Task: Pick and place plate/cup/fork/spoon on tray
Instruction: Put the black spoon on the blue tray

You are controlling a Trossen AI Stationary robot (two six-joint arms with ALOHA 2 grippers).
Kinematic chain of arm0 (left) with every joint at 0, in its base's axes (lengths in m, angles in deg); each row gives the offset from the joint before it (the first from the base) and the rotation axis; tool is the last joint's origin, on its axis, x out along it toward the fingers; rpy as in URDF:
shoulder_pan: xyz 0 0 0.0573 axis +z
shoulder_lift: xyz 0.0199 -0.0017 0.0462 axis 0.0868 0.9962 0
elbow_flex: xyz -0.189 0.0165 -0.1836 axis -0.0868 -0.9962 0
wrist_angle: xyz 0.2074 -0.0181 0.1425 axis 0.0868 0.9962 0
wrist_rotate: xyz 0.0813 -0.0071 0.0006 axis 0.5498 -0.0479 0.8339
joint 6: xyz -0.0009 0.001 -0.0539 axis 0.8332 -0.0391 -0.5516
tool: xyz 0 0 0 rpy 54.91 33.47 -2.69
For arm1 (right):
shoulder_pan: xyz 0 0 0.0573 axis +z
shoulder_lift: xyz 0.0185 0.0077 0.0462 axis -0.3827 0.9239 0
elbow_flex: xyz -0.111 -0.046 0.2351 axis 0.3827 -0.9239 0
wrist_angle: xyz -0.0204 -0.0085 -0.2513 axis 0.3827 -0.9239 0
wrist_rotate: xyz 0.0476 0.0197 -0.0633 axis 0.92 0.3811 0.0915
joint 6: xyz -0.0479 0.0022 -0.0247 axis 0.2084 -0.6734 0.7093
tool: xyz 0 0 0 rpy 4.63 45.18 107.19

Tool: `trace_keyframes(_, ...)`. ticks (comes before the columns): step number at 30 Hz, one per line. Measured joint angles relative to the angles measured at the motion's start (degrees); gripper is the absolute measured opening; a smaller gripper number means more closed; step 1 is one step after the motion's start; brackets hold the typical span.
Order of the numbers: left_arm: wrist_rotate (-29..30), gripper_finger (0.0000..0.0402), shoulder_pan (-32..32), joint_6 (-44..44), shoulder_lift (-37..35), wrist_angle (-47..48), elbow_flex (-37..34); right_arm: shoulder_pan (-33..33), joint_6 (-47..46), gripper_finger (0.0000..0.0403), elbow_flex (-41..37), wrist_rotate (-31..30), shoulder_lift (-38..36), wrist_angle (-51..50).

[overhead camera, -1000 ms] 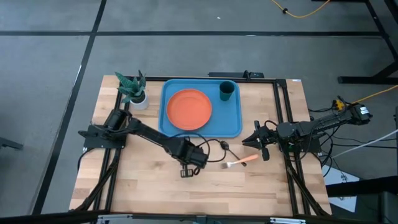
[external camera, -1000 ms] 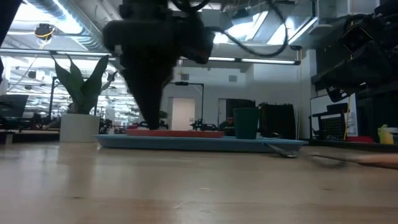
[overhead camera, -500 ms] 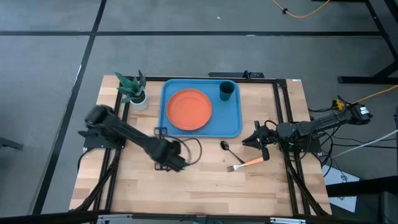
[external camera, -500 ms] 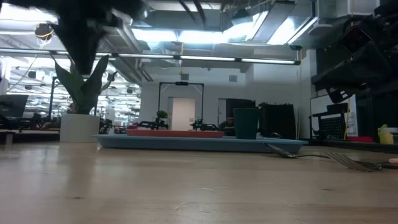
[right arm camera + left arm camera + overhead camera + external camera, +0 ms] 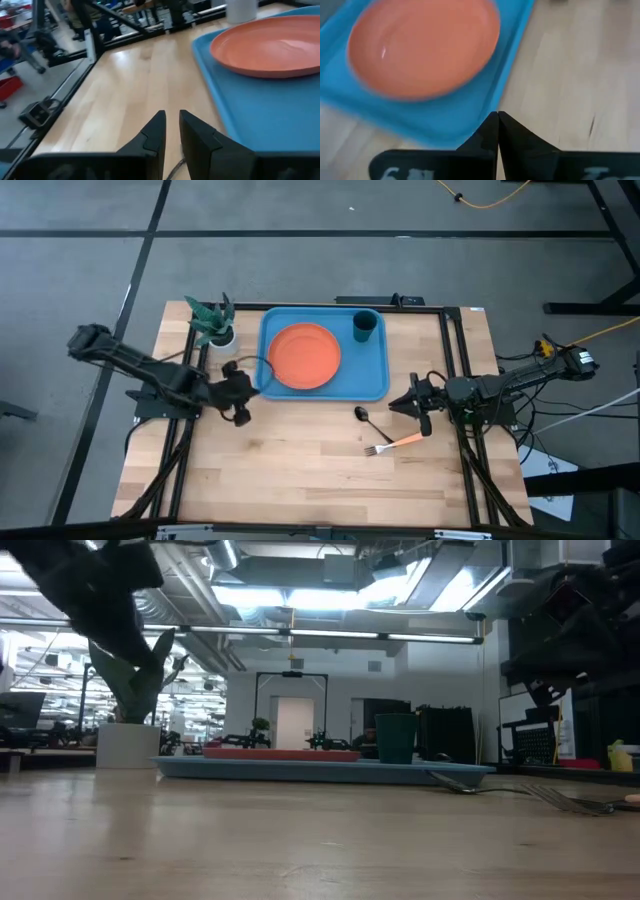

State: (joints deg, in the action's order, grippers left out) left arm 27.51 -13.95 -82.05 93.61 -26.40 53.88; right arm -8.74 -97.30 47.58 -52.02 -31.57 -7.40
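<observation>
Resting on the tray [image 5: 378, 370]: plate [image 5: 303, 356] at centre, cup [image 5: 364, 326] at 1 o'clock. Spoon [image 5: 364, 420] and fork [image 5: 391, 444] lie on the counter [image 5: 300, 480]. Left jaws [image 5: 240, 395] shut, empty; right jaws [image 5: 408, 405] slightly parted, empty, nearest the cutlery.

Legible markings: almost none. Left wrist view: pale characters on the dark body of the left end effector [image 5: 497, 131], cut off by the frame edge; the first looks like a "6", not certain, the others unreadable. High, low and right wrist views: no text, labels, brands, numbers or signs can be read.
</observation>
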Motion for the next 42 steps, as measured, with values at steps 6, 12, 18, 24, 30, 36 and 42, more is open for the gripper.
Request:
trace_keyframes(6,-7.4,0.0,8.0,18.3,-10.0,-31.6,-14.9,0.0,0.2,0.006,0.0,-3.5,0.0,1.0)
trace_keyframes(12,-17.3,0.0,16.8,22.8,-12.0,-36.4,-21.0,0.0,0.0,0.006,0.0,-3.5,0.0,1.2)
trace_keyframes(18,-17.0,0.0,18.0,26.2,-18.5,-35.8,-24.5,0.0,-2.9,0.006,0.0,-3.0,0.0,1.1)
trace_keyframes(24,-16.3,0.0,17.5,24.7,-27.8,-23.2,-24.9,0.0,-2.8,0.006,0.0,-3.0,0.0,1.1)
trace_keyframes(30,-16.3,0.0,15.9,26.3,-36.9,-17.2,-25.0,0.0,-2.7,0.006,0.0,-3.1,0.0,1.1)
trace_keyframes(36,-15.8,0.0,15.6,28.1,-45.0,-15.7,-25.6,0.0,-2.9,0.006,0.0,-3.1,0.0,1.1)
trace_keyframes(42,-20.3,0.0,15.6,28.9,-49.2,-16.2,-25.8,0.0,-2.9,0.006,0.0,-3.2,0.0,1.1)
